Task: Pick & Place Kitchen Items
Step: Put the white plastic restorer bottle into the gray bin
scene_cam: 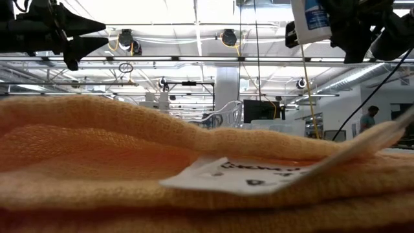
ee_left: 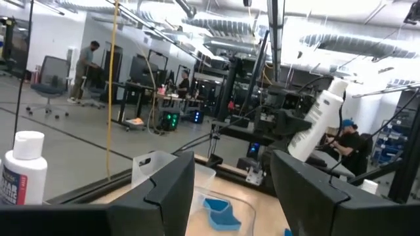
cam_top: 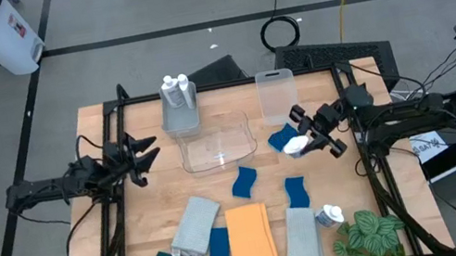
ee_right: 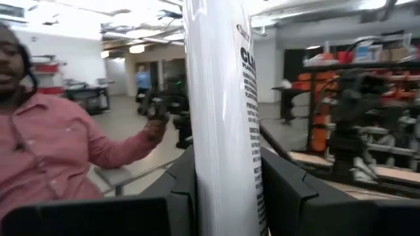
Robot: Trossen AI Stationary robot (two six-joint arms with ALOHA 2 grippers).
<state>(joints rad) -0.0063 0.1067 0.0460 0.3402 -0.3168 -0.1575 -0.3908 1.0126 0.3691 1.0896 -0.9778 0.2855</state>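
Right tool point(cam_top: 313, 135) grips a smooth cylindrical white bottle point(cam_top: 299, 145).

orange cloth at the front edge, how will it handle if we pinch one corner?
Likely floppy: the orange cloth is a soft folded knit, so its layers would probably unfold and drape. Probably light. Its textured weave should grip well; the loose tag may dangle.
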